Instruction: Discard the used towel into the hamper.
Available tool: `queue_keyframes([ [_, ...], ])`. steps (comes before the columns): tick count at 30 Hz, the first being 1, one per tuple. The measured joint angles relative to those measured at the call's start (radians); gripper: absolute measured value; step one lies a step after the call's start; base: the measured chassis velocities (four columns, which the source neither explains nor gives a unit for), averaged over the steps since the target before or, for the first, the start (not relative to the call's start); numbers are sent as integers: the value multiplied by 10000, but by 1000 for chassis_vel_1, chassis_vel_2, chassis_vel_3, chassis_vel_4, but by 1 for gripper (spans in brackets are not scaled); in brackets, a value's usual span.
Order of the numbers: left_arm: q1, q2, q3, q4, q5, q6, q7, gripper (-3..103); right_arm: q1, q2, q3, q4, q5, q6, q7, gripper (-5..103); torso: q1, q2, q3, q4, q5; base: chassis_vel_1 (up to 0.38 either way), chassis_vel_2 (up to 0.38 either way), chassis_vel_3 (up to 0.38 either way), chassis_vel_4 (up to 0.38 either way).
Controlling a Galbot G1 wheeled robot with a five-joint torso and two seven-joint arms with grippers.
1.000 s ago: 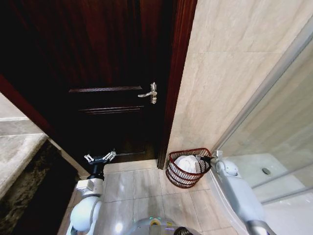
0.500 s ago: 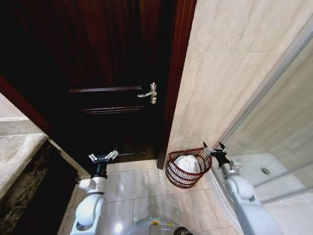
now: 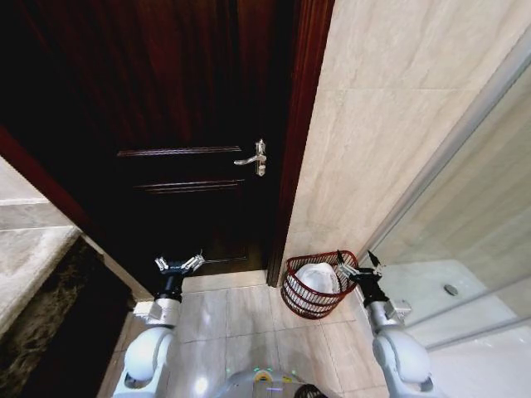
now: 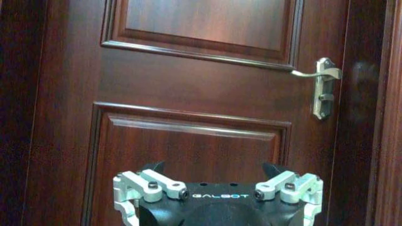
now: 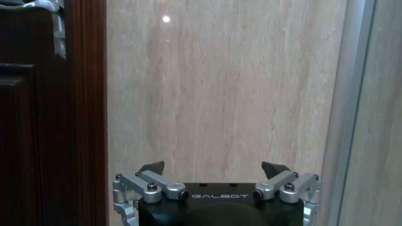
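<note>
Judging by the layout, the drop step looks done: the towel, a white crumpled bundle, sits inside the hamper, w/ nothing in either gripper. What's left, as I read it, is backing the arm clear and parking it; no fresh grasp seems needed unless cloth hangs over the rim, and from the head view none appears to.

The hamper is the dark red-brown wire basket on the tiled floor, in the corner just beside the door frame and close against the beige tile wall. It leans a bit, mouth tipped toward the robot. Towel fills most of the mouth, below the rim; no other contents can be made out.

Right gripper hangs just beside the hamper's rim on the shower-glass side, jaws spread wide, empty. Right wrist view confirms it: fingertips apart, only wall tile beyond them.

Left gripper is held low in front of the dark wooden door, well apart from the hamper, jaws also spread, holding nothing. Its wrist cam looks at door panels and the lever handle.

Next-move risk, imo: snagging a fingertip on the wire rim.
</note>
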Motion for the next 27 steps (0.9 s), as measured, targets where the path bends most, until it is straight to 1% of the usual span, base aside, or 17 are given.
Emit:
queue_keyframes([
  [16,147,-35,-1,-256,134,-49,6,100,-220,80,5,360,58,-141,4,100,1,0,0,0,1,0,0,0,0],
  [27,87,-40,29,-2,153,-229,17,100,-231,83,-44,253,56,-108,2,100,1,0,1,0,1,0,0,0,0],
])
